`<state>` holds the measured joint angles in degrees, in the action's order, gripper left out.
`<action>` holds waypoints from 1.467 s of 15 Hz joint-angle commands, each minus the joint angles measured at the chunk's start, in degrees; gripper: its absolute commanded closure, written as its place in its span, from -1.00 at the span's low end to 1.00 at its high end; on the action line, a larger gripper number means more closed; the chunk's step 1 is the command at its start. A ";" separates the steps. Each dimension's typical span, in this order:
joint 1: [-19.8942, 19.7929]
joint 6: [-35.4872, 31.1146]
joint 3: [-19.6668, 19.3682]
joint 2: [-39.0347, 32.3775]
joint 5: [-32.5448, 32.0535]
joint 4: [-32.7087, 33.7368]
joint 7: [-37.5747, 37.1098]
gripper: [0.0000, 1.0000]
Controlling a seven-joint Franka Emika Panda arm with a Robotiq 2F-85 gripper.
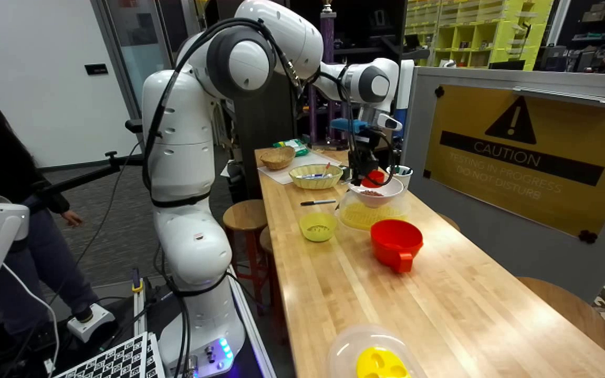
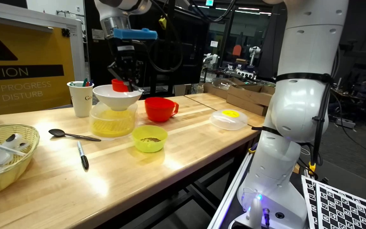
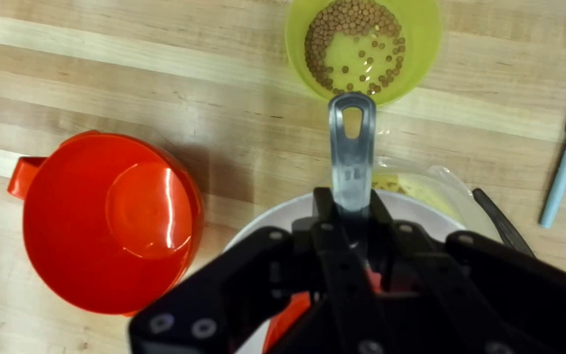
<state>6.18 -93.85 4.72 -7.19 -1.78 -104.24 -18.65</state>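
Observation:
My gripper (image 3: 352, 201) is shut on the grey handle (image 3: 353, 152) of a small red cup (image 2: 119, 85). The red cup is at the white bowl (image 2: 114, 98), level with or just above its rim; I cannot tell if they touch. The white bowl, with brown grains inside in an exterior view (image 1: 381, 198), sits on a clear container with a yellow insert (image 2: 113, 125). A yellow-green bowl (image 3: 423, 54) with some brown grains is beside it. A large red cup with a handle (image 3: 111, 221) stands on the other side. My fingers hide most of the small cup in the wrist view.
A marker (image 2: 82, 156) and a black spoon (image 2: 75, 135) lie on the table (image 2: 106, 178). A paper cup of pens (image 2: 83, 100) stands behind. A basket of small items (image 2: 24, 159) and a clear lid with a yellow centre (image 2: 229, 121) are further along. Cardboard boxes (image 2: 249, 98) stand at one end.

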 commanded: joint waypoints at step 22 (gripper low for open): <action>-0.81 -2.75 0.42 10.36 -13.26 -8.24 -2.55 0.92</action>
<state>5.42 -100.01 4.56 2.12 -15.81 -112.06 -21.75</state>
